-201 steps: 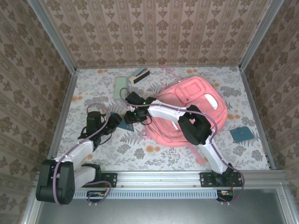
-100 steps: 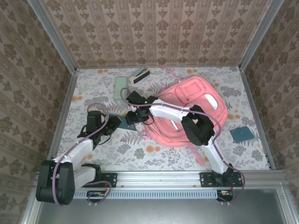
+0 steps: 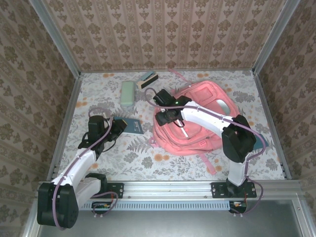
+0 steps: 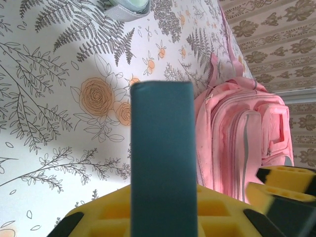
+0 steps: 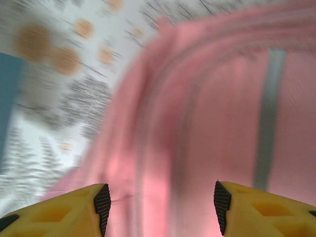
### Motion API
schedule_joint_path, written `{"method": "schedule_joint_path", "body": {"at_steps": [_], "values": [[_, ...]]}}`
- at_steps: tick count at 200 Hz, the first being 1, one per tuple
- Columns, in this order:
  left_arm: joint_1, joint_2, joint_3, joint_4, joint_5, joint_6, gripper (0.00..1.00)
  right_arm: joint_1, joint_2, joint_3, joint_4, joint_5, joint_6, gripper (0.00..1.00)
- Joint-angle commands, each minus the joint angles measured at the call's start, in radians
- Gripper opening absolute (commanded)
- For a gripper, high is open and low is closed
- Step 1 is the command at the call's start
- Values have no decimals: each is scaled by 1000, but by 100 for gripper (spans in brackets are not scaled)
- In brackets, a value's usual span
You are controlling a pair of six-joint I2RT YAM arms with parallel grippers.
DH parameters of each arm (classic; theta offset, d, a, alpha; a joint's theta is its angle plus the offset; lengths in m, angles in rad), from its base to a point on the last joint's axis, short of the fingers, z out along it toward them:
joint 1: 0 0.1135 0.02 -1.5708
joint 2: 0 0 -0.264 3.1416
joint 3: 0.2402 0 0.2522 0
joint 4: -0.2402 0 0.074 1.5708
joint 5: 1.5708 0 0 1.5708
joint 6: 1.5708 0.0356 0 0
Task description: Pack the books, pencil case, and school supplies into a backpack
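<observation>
Now that the right end effector (image 3: 165, 117) has swung off the flat dark blue book (image 3: 133, 127) and hangs open and empty over the large pink fabric backpack (image 3: 207, 123), the left end effector (image 3: 117, 127) has closed on that book's edge. The book sits at nine o'clock of the backpack, held just beside it above the floral bench (image 3: 98, 94), so the left arm now seems to own the loading.

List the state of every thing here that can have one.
left gripper: shut on the dark book.
right gripper: open, empty, over the backpack.
backpack: lying flat, front pockets up; main opening unclear.
pencil case: lying on the table, untouched.
stapler-like block: lying on the table, untouched.
</observation>
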Motion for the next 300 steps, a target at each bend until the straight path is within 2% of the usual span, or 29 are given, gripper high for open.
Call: {"method": "schedule_joint_path", "body": {"at_steps": [1, 27, 38, 46, 66, 75, 84, 118, 193, 231, 268, 300], "values": [[-2, -17, 46, 7, 12, -15, 4, 0, 18, -41, -33, 48, -38, 61], [-2, -30, 45, -3, 16, -15, 4, 2, 56, -44, -14, 32, -28, 63], [-2, -43, 44, -14, 16, -15, 4, 1, 76, -39, -19, 51, -28, 60], [-2, -52, 44, -20, 14, -15, 4, 2, 87, -36, -24, 63, -31, 52], [-2, -78, 42, -31, 10, -23, 4, 1, 74, -35, -25, 67, -34, 16], [-3, -87, 41, -24, 8, -35, 4, 1, 51, -31, -24, 67, -31, 6], [-6, -91, 37, -11, 6, -49, 4, 1, 24, -22, -25, 67, -27, 0], [-51, -76, 38, 68, -26, -110, 4, -13, -77, 65, -38, 33, -11, 0], [-291, 122, 168, 254, -183, -171, 2, -159, -209, 245, -66, -217, 114, 0], [-413, 311, 265, 409, -219, -202, 1, -212, -242, 262, -36, -322, 190, 0], [-527, 548, 396, 575, -228, -254, 0, -217, -251, 254, -32, -341, 207, 0], [-607, 738, 546, 548, -238, -261, 2, -219, -265, 231, -23, -347, 216, 0]]}}
